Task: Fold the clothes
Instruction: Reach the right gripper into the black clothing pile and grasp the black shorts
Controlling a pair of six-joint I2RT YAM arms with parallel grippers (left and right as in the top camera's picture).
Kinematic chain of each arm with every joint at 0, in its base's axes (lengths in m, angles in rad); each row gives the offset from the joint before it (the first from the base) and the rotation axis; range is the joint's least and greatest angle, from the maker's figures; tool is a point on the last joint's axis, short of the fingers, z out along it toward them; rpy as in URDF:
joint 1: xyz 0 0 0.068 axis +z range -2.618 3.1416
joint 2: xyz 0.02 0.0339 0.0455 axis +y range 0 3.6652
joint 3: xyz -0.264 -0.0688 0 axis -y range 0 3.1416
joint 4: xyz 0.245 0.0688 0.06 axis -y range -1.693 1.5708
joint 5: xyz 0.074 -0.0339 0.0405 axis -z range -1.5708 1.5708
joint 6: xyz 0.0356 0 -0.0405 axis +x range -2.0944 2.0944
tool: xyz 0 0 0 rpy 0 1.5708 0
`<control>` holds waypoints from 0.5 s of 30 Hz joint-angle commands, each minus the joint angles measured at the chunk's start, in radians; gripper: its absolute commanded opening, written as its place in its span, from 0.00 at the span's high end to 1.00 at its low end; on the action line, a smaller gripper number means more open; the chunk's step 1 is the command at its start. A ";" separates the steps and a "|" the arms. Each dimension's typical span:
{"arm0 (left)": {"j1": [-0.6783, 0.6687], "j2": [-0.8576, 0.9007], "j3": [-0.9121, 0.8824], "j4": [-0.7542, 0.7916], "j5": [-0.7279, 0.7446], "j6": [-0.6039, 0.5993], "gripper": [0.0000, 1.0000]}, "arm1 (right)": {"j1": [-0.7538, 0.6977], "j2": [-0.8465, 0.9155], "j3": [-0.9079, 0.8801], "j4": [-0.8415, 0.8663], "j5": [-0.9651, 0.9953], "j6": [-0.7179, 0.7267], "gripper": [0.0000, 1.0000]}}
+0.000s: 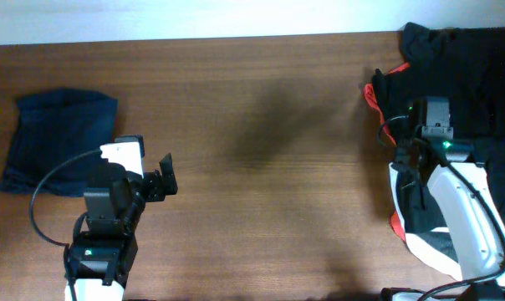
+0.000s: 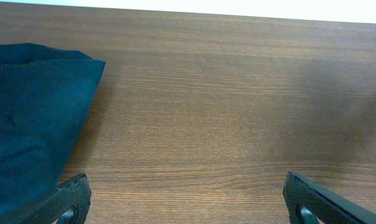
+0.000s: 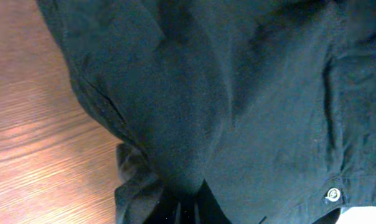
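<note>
Right gripper: seems closed on a fold of the black garment, in the pile at the table's right edge.
Left gripper: wide open, empty, over bare wood.
Done: navy piece lies folded, far left.
Remaining: the pile, probably most of the work.
Obstacle: red cloth is tangled in the pile.

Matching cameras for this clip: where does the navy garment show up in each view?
Overhead: navy garment far left on the table.
Left wrist: at the left edge, beside the left gripper's open jaws.
Right wrist: not in it; black garment fills the view.
Shared landmark: the brown wood table.
</note>
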 commanded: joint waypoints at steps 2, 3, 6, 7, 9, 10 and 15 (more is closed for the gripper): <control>0.002 0.000 0.025 -0.016 0.012 0.016 0.02 | -0.003 -0.018 0.039 -0.018 -0.105 -0.006 0.91; 0.002 0.000 0.024 -0.026 0.011 0.016 0.02 | -0.003 -0.019 0.039 -0.029 -0.105 -0.006 0.91; 0.002 0.000 0.024 -0.043 0.011 0.016 0.02 | -0.003 -0.019 0.039 -0.043 -0.105 -0.006 0.92; 0.002 0.000 0.024 -0.043 0.012 0.016 0.02 | -0.003 -0.019 0.039 -0.046 -0.105 -0.006 0.92; 0.002 0.000 0.024 -0.042 0.011 0.016 0.02 | -0.003 -0.019 0.038 -0.047 -0.105 -0.006 0.91; 0.002 0.000 0.024 -0.043 0.011 0.016 0.01 | -0.003 -0.018 0.038 -0.048 -0.106 -0.005 0.80; 0.002 0.000 0.024 -0.042 0.011 0.016 0.01 | -0.002 -0.018 0.038 -0.028 -0.123 -0.006 0.40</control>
